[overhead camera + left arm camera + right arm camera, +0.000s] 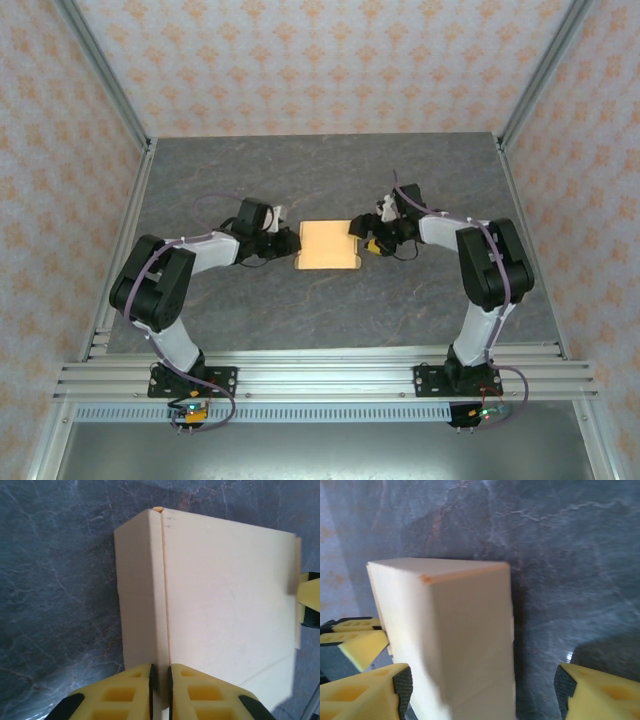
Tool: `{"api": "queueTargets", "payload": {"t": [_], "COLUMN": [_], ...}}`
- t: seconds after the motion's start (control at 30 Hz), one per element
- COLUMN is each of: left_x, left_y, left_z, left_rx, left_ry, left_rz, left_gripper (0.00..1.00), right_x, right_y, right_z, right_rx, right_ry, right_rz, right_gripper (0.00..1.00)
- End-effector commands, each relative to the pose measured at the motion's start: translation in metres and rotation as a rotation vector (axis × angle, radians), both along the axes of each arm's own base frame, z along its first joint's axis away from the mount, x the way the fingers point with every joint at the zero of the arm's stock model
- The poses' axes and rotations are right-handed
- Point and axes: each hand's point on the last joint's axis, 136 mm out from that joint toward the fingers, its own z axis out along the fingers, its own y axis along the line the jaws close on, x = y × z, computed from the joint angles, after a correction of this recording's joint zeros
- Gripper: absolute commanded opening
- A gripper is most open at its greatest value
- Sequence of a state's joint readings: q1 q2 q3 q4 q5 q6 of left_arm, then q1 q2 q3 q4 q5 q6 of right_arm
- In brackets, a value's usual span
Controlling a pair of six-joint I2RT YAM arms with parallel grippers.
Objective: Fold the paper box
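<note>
Though edge-tight in left claw (160,672), paper box (225,595) mid-table (300,320).

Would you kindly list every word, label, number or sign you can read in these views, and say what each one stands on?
No text can be read here.
The paper box is plain, with no print on the faces that show.
The wallpaper bears an orange ornament, not lettering.
The small boards below the arm bases are too small to read.
</note>
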State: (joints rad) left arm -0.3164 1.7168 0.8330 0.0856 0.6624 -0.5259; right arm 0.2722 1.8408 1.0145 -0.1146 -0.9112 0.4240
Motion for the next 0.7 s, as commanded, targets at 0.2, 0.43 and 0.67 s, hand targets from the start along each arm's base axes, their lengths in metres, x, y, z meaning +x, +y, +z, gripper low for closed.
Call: {"api": "queueTargets", "payload": {"t": [0.2, 0.43, 0.67], "left_x": [-0.019, -0.013, 0.005], "left_y": [0.031, 0.024, 0.015], "left_z": [-0.050, -0.042, 0.018], "left_rx": [0.055, 0.008, -0.076], "left_ry": [0.134, 0.142, 0.007], "left_rz": [0.091, 0.087, 0.100], "left_gripper": [0.14, 0.18, 0.49], "right_x": [0.009, 0.016, 0.022], "right_y": [0.023, 0.043, 0.024], "right_z": [0.008, 0.023, 0.022], "right_rx": [0.168, 0.312, 0.340], "right_ry": [0.040, 0.071, 0.191], "right_rz": [0.004, -0.079, -0.289], "right_gripper": [0.76, 0.62, 0.40]}}
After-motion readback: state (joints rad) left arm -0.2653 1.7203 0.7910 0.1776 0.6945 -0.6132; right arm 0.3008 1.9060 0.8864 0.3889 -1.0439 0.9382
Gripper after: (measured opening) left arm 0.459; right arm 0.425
